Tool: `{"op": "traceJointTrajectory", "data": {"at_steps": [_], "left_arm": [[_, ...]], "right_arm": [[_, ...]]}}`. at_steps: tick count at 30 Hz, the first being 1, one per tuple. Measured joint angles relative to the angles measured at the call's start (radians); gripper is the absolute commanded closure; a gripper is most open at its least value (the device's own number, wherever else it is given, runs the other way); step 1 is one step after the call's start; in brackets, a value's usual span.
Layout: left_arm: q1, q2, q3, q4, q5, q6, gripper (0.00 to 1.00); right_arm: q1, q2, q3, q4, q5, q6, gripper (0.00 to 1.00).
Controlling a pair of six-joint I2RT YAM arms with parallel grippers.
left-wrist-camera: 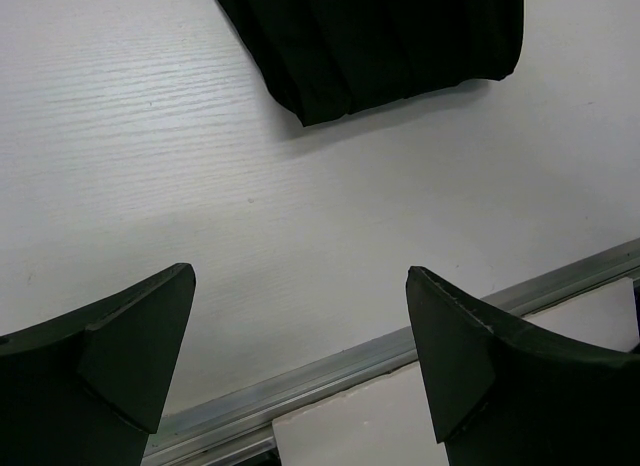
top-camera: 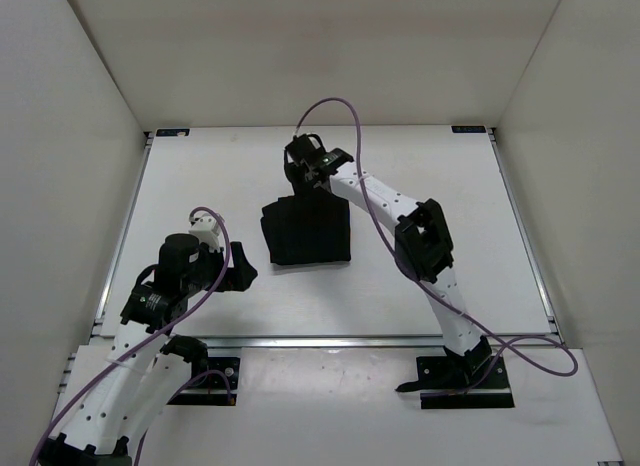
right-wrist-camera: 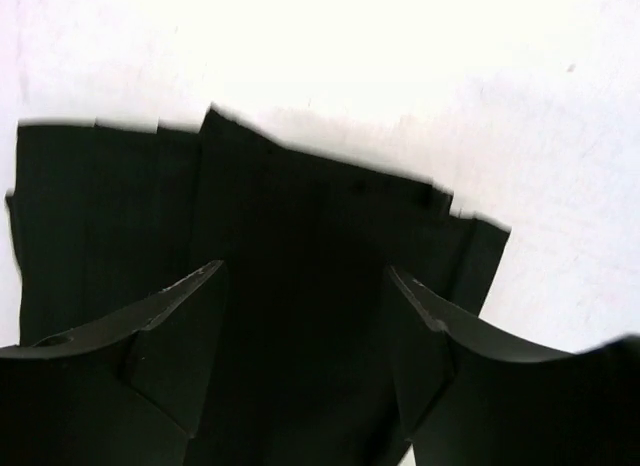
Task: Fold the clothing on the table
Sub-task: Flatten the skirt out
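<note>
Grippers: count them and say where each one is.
2. The left gripper hovers over the table, near-left of the clothing; the right gripper is over the clothing's far edge. None hidden.

The black, pleated clothing (top-camera: 308,231) lies folded in a compact rectangle, central on the white table (top-camera: 200,186).

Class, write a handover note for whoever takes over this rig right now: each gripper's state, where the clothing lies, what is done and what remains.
Left gripper: open and empty, over bare table near the front rail, apart from the clothing.
Right gripper: open, over the clothing's far edge, with nothing pinched between its jaws.
Clothing: a compact layered bundle, mid-table.
Done: it looks folded at least once.
To do: probably tidy the uneven far edge, then pull both arms clear.
</note>
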Motion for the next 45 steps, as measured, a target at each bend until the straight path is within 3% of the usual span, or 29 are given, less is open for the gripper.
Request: {"op": "traceJointTrajectory", "data": {"at_steps": [3,8,9,12,18,23,27,32,35,39,45], "left_arm": [[-0.002,0.000,0.000,0.000,0.000,0.000,0.03],[-0.003,-0.002,0.000,0.000,0.000,0.000,0.03],[-0.003,-0.003,0.000,0.000,0.000,0.000,0.03],[-0.003,-0.005,-0.001,0.003,0.000,0.000,0.03],[-0.003,-0.006,-0.001,0.006,0.000,0.000,0.03],[-0.003,-0.006,-0.001,0.006,0.000,0.000,0.04],[-0.003,-0.006,-0.001,0.006,0.000,0.000,0.05],[-0.003,-0.008,-0.001,0.006,0.000,0.000,0.07],[-0.003,-0.013,-0.001,0.006,0.000,0.000,0.09],[-0.003,-0.012,-0.001,0.006,0.000,0.000,0.07],[-0.003,-0.004,-0.001,0.006,0.001,0.001,0.01]], "right_arm": [[0.003,0.103,0.158,-0.072,0.057,0.000,0.51],[-0.011,0.167,0.238,-0.168,0.073,-0.003,0.52],[-0.015,0.169,0.241,-0.185,0.074,-0.003,0.57],[-0.026,0.170,0.261,-0.238,0.077,-0.003,1.00],[-0.040,0.175,0.412,-0.307,0.069,-0.005,1.00],[-0.020,0.058,0.454,-0.289,0.074,-0.040,1.00],[0.054,-0.176,0.400,-0.159,0.136,-0.118,1.00],[0.222,-0.649,0.089,0.180,0.156,-0.237,1.00],[0.203,-0.769,0.067,0.274,0.134,-0.239,1.00],[0.077,-0.768,0.132,0.304,0.081,-0.204,1.00],[-0.034,-0.488,0.225,0.219,-0.133,-0.112,1.00]]}}
